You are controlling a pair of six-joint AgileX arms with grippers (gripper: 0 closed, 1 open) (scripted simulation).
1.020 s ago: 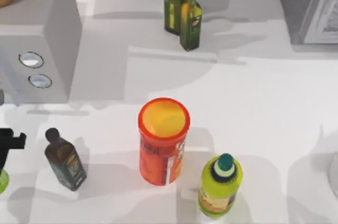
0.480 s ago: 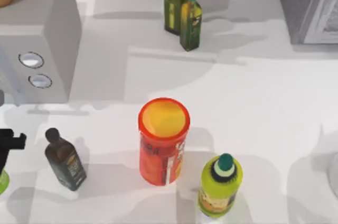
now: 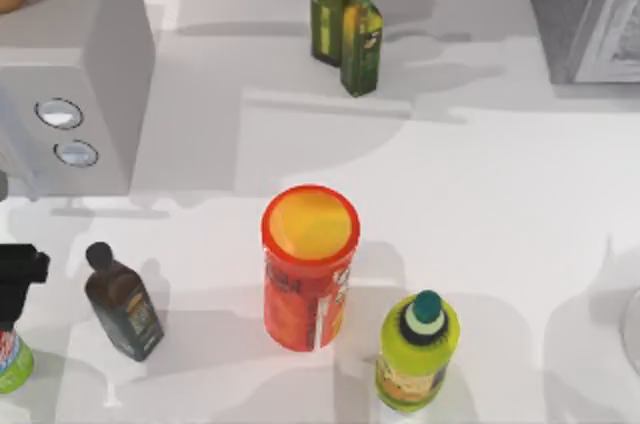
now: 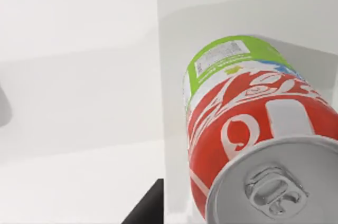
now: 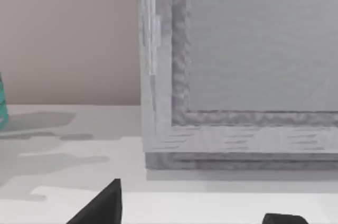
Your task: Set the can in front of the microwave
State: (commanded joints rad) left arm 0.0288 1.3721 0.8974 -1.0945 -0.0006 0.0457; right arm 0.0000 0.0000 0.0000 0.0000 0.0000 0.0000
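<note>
Can [image 3: 12, 359] before microwave [image 3: 75, 94], table's left.

A rendered kitchen counter: beyond my left claw [image 3: 18, 274] the microwave [image 3: 75, 84] stands on the white table [image 3: 480, 204], oil bottles [image 3: 345, 29] farther across, a second grey appliance [image 3: 585, 9] at the opposite corner.

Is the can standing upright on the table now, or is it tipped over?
Upright. In the top view the can stands at the table's left edge, just below the left gripper; the left wrist view shows its silver top facing up.
</note>
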